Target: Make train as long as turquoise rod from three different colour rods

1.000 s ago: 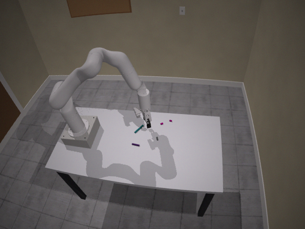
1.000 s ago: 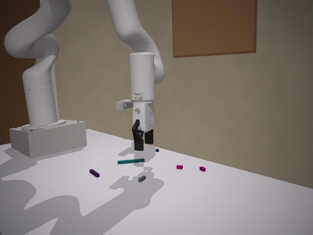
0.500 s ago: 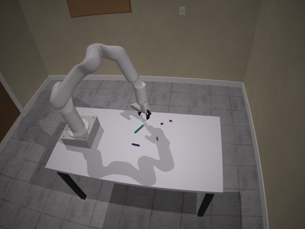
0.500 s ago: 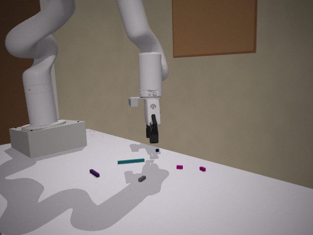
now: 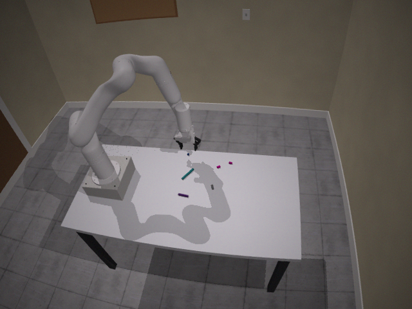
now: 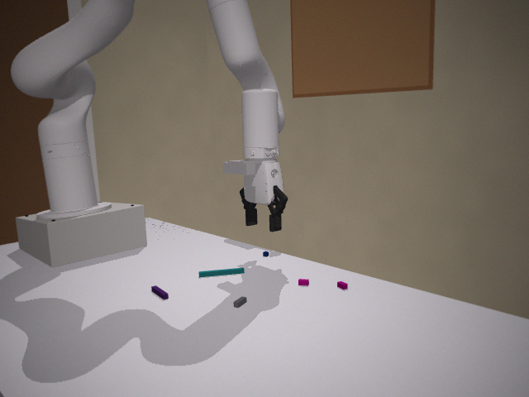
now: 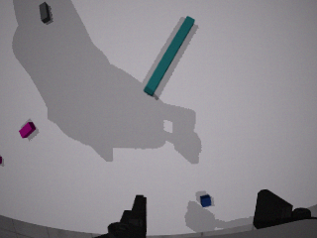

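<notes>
While open, fingers [image 5: 196,146] [image 6: 275,222] above blue rod [image 5: 188,154] [image 6: 265,253] [image 7: 205,200].

The gripper [image 5: 188,148] [image 6: 263,222] [image 7: 203,212] has swung away from the turquoise rod [image 5: 187,174] [image 6: 221,272] [image 7: 169,56] toward the table's far edge, turning so its fingers now show side by side above the blue rod [image 5: 188,154] [image 6: 265,253] [image 7: 205,200].
</notes>
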{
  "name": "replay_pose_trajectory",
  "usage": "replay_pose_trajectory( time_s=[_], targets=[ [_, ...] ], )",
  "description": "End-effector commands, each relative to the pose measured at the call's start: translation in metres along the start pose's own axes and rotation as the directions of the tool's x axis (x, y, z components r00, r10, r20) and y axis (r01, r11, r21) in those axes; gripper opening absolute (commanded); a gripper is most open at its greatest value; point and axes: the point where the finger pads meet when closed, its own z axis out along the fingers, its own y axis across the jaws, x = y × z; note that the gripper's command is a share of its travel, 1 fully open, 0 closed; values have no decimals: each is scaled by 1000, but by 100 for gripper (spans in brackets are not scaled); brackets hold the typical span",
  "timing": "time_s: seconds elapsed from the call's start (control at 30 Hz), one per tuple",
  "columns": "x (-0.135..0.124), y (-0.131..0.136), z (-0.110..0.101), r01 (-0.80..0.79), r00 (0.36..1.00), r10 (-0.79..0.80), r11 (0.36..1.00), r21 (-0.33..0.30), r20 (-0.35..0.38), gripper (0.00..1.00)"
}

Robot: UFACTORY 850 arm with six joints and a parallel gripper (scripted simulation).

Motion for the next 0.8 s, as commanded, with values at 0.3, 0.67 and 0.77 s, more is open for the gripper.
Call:
replay_pose_trajectory(
  time_s=[0.3,0.67,0.77],
  targets=[
    [-19,18,-2,169,985,-169,986,-8,20,24],
    [-19,18,-2,169,985,-169,986,-8,20,24],
    [-19,18,-2,169,985,-169,986,-8,20,24]
  ],
)
